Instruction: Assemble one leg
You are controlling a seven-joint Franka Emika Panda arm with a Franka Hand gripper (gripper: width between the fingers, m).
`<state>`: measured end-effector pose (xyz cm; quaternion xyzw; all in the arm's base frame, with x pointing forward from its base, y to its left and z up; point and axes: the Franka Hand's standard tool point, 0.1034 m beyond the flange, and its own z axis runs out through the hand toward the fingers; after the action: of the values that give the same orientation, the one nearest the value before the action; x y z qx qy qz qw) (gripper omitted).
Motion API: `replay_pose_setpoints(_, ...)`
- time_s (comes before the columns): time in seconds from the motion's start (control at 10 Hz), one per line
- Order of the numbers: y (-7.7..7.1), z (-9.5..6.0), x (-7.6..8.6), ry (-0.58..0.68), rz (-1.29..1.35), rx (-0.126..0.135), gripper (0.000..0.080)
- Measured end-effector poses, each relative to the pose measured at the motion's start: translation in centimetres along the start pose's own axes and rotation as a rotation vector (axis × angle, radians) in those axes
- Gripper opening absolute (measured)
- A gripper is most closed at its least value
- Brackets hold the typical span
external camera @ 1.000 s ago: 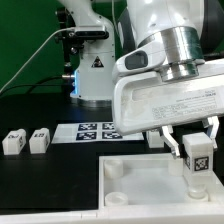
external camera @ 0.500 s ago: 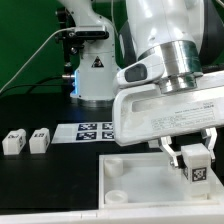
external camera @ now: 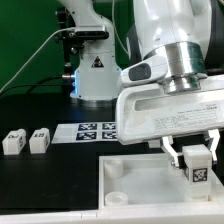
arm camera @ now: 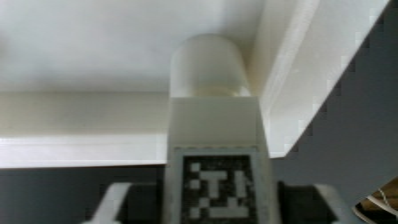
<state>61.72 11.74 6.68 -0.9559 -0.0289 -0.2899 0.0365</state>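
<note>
My gripper (external camera: 196,160) is shut on a white leg block (external camera: 199,172) with a black-and-white tag, and holds it upright over the right part of the large white square panel (external camera: 140,178). In the wrist view the held leg (arm camera: 219,120) stands between my jaws, its far end at the inside corner of the panel's raised rim (arm camera: 285,60). Two more legs (external camera: 14,142) (external camera: 39,140) lie on the black table at the exterior view's left.
The marker board (external camera: 92,131) lies flat on the table behind the panel. The robot's base (external camera: 95,70) stands behind it. A small round socket (external camera: 117,198) shows near the panel's front left corner.
The gripper with the leg has settled slightly lower over the panel; between the last two frames it hardly moves.
</note>
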Motion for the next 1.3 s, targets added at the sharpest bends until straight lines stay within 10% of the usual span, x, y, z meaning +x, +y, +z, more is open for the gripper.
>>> replay_pose_setpoints(0.2,0.0,0.0,0.0,-0.001,0.0,0.0,0.0581)
replay_pose_setpoints(0.4,0.0,0.0,-0.1,-0.002,0.0,0.0,0.0638)
replay_pose_setpoints(1.3,-0.5,-2.2,1.3,-0.096,0.011,0.022,0.0649)
